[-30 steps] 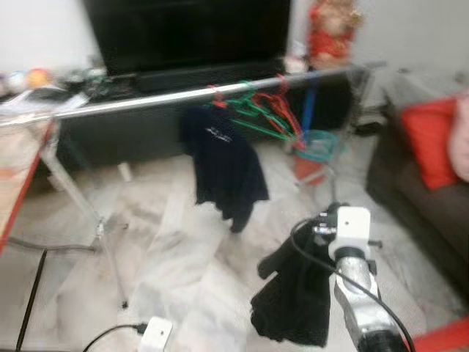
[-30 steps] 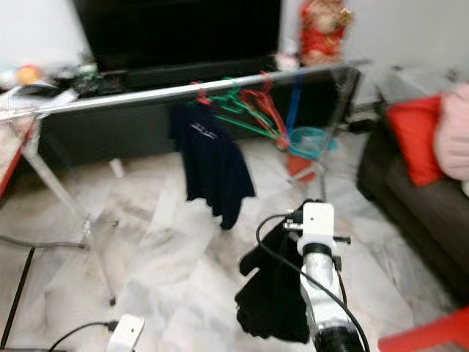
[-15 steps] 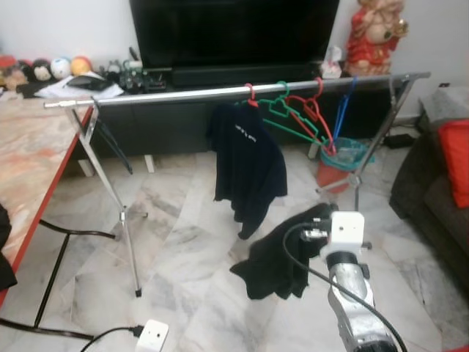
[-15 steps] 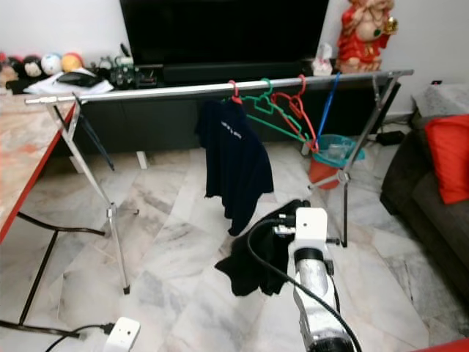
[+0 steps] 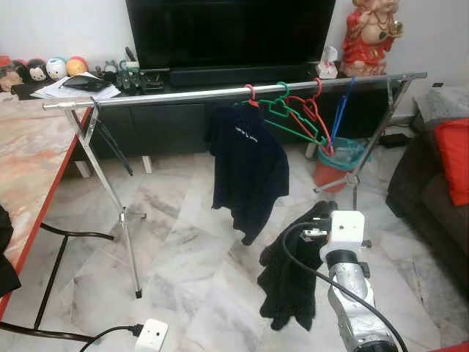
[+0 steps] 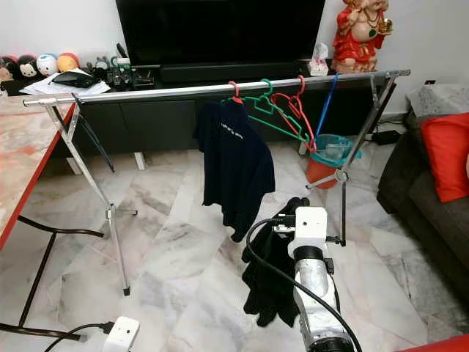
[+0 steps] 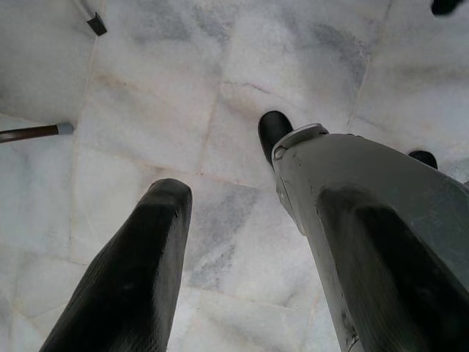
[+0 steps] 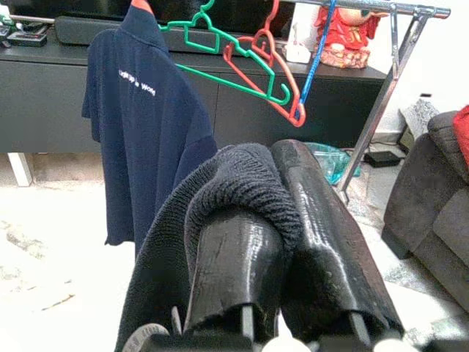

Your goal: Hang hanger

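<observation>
My right gripper (image 8: 278, 220) is shut on a black knitted garment (image 5: 293, 271), which hangs from it over the marble floor, in front of a silver clothes rail (image 5: 220, 93). Its fingers (image 8: 322, 235) pinch a fold of the knit (image 8: 242, 183). On the rail hang a navy shirt (image 5: 249, 165) on a red hanger, then an empty green hanger (image 5: 289, 117), a red hanger (image 5: 315, 110) and a blue hanger (image 5: 338, 117). My left gripper (image 7: 220, 161) hangs open over bare floor tiles.
Behind the rail stand a black TV unit (image 5: 183, 117) and a red-orange bucket (image 5: 341, 154). A dark sofa with a red cushion (image 5: 451, 158) is on the right, a marble table with a red edge (image 5: 29, 161) on the left. The white top of my left wrist shows at the bottom.
The view has shifted and sharpened as the camera moved. The black garment, spread out leftward half a second ago, now hangs straight down from my right gripper.
</observation>
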